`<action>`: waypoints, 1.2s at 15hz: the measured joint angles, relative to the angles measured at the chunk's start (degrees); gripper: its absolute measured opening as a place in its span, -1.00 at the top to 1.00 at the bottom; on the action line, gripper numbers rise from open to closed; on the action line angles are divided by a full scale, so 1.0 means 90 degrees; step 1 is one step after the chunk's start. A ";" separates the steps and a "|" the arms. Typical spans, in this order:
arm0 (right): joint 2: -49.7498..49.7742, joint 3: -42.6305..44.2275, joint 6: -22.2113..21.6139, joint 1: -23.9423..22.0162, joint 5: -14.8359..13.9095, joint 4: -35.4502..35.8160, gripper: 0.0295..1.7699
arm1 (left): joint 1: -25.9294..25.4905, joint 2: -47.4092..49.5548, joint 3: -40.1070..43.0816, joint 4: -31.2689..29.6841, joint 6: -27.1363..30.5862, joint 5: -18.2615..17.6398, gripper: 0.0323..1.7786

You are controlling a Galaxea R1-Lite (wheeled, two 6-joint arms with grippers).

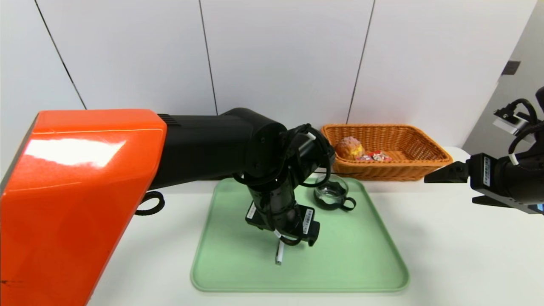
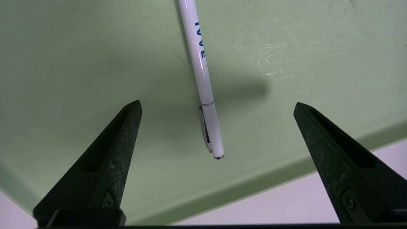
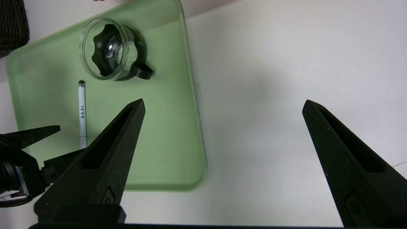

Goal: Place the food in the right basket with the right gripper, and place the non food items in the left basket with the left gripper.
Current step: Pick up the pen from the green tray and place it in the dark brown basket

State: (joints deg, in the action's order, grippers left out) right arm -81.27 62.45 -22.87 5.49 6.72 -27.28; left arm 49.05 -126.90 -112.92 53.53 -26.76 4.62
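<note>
I have the left gripper (image 2: 218,105) over the tray's middle, jaws spread astride the pen (image 2: 203,76). It looks light, stiff, slick; I'd pinch mid-barrel. The right gripper (image 1: 458,187) idles at three o'clock, jaws wide.

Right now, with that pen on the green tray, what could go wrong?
The left tool hangs open above the tray with the slim pen between its fingers; the pen could slip or roll as they close. The glass cup stands on the same tray near that arm, so a sideways swing might knock it. The right tool waits open, off the tray's right side.
</note>
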 joint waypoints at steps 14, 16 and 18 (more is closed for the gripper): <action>-0.0016 -0.0039 0.0051 -0.0004 0.0000 0.0119 -0.93 | -0.0186 -0.0348 -0.0007 -0.0190 0.0229 0.0102 -0.90; -0.0019 -0.0042 0.0056 0.0000 0.0003 0.0131 -0.93 | -0.0187 -0.0370 -0.0004 -0.0167 0.0230 0.0116 -0.90; -0.0019 -0.0043 0.0054 0.0003 -0.0005 0.0135 -0.93 | -0.0186 -0.0389 -0.0004 -0.0160 0.0229 0.0182 -0.90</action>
State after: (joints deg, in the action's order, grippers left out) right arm -81.45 62.06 -22.38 5.51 6.67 -26.06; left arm 47.38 -130.40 -112.96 52.09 -24.70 6.25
